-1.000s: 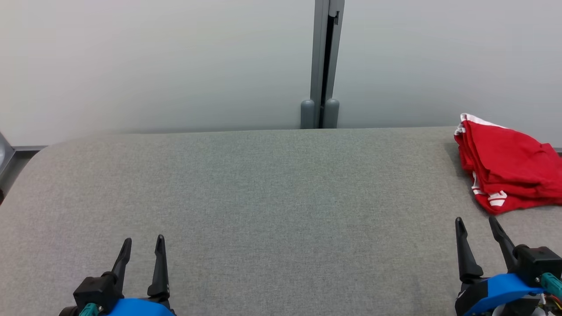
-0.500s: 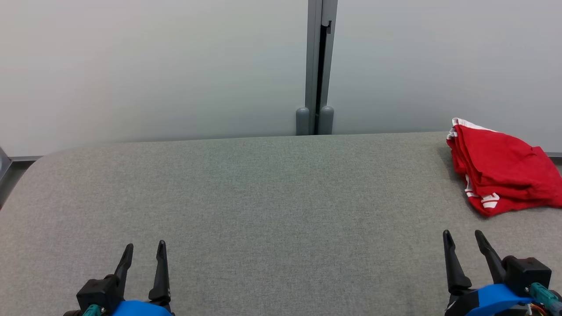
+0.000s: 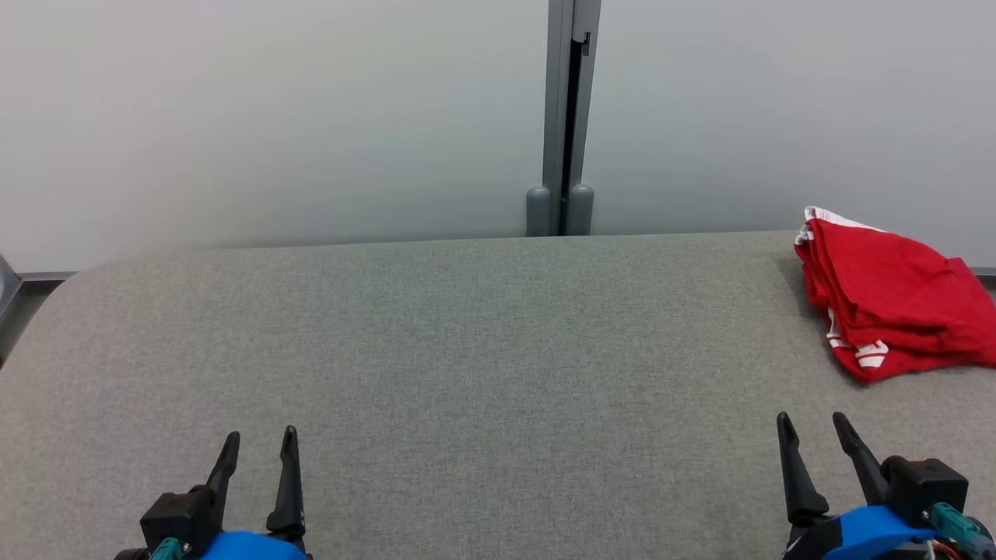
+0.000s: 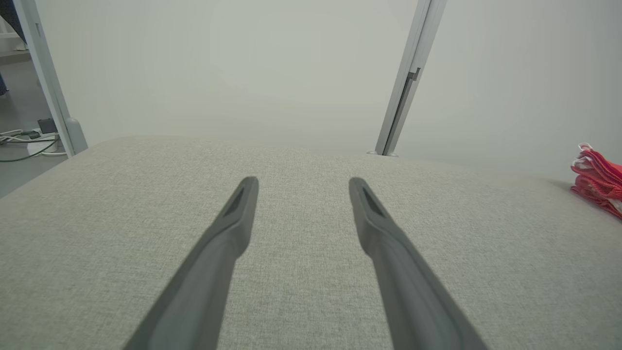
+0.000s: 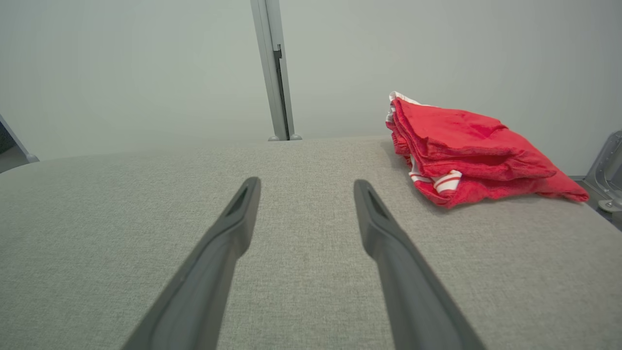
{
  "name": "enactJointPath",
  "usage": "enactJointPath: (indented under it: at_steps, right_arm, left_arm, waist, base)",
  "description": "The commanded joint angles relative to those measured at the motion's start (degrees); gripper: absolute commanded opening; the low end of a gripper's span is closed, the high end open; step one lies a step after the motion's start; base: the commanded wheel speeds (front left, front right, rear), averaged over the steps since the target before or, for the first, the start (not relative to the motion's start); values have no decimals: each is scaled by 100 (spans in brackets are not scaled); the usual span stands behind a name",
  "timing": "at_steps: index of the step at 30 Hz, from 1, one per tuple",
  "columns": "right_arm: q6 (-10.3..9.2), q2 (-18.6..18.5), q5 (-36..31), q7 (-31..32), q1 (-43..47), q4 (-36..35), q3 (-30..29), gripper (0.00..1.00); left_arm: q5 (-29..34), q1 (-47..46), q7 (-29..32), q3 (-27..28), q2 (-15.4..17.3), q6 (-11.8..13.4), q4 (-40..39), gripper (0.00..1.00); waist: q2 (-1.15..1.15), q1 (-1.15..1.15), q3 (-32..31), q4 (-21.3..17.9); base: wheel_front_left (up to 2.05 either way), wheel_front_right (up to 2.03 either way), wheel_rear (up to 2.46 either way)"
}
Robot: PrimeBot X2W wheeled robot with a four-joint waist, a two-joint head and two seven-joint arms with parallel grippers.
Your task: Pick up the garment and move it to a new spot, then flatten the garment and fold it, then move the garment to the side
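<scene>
The garment (image 3: 887, 295) is a red cloth with white stripes, folded into a thick stack at the far right of the grey fabric table (image 3: 467, 350). It also lies ahead and to the right in the right wrist view (image 5: 466, 150), and at the right edge of the left wrist view (image 4: 600, 177). My left gripper (image 3: 261, 439) stands open at the lower left, far from the garment. My right gripper (image 3: 811, 424) stands open at the lower right, short of the garment's near edge. Nothing is between either pair of fingers.
A pale wall with a grey vertical post (image 3: 568, 117) runs behind the table. Cables lie on the floor (image 4: 24, 141) beyond the table's left end. A metal bracket (image 5: 607, 170) stands past the table's right end.
The head camera has shifted, so the whole picture sits a little differently. Both grippers show slightly lower in the view and stay open. The garment has not been touched.
</scene>
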Motion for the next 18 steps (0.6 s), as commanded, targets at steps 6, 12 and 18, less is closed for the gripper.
enactJointPath:
  at_steps: [6, 12, 18]
  right_arm:
    - [1, 6, 58, -11, 32, 23, 30, 100]
    - [1, 6, 73, -28, 31, 36, 33, 100]
    - [0, 13, 95, 16, 3, 156, 30, 0]
  left_arm:
    - [48, -127, -24, -35, 23, -24, 48, 100]
    - [55, -119, -24, -44, 12, -18, 74, 100]
    - [7, 4, 32, -50, -21, -10, 160, 0]
  waist:
    - [0, 0, 22, -7]
    - [0, 0, 32, -8]
    - [0, 0, 38, -7]
  base:
    - [0, 0, 0]
    - [0, 0, 0]
    - [0, 0, 0]
